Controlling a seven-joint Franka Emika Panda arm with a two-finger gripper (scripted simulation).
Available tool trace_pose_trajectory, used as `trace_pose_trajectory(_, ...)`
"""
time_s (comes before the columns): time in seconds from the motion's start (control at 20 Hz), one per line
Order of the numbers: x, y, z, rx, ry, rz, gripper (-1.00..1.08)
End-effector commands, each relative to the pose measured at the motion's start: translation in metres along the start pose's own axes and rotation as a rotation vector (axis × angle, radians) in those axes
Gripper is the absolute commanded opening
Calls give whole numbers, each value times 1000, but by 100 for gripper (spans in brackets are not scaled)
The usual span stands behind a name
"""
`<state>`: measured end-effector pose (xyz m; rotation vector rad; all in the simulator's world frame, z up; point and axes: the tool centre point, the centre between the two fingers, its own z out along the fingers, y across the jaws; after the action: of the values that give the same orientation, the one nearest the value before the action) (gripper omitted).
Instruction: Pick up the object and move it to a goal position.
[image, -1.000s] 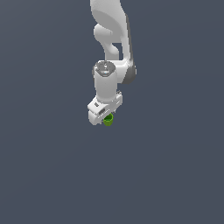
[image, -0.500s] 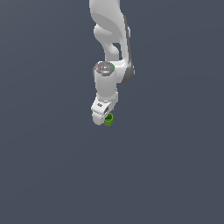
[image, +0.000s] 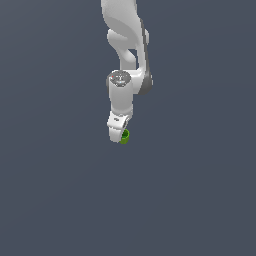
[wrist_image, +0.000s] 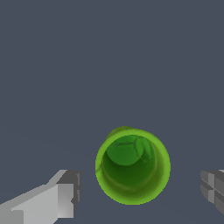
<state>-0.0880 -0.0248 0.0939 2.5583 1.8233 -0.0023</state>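
The object (wrist_image: 132, 165) is a small bright green rounded cup with a darker hollow centre. In the wrist view it sits between my two fingers, one grey pad (wrist_image: 69, 189) on one side and the other pad (wrist_image: 212, 187) on the other, with a gap on each side. My gripper (wrist_image: 140, 190) is open around it and does not touch it. In the exterior view the white gripper (image: 119, 136) points down from the arm, and the green object (image: 125, 136) shows at its tip, partly hidden by the fingers.
A plain dark grey surface (image: 200, 200) fills both views. The white arm (image: 125, 45) reaches down from the top of the exterior view. No goal marker shows.
The wrist has turned, so the hand looks narrower in the exterior view. The green object has stayed in the same place at the fingertips.
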Motion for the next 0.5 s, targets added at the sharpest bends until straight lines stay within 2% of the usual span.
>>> trace_pose_trajectory(0.0,0,-2,1,-1,1,-23,100)
trace_pose_trajectory(0.45,0,-2,6,0,1,-30,100)
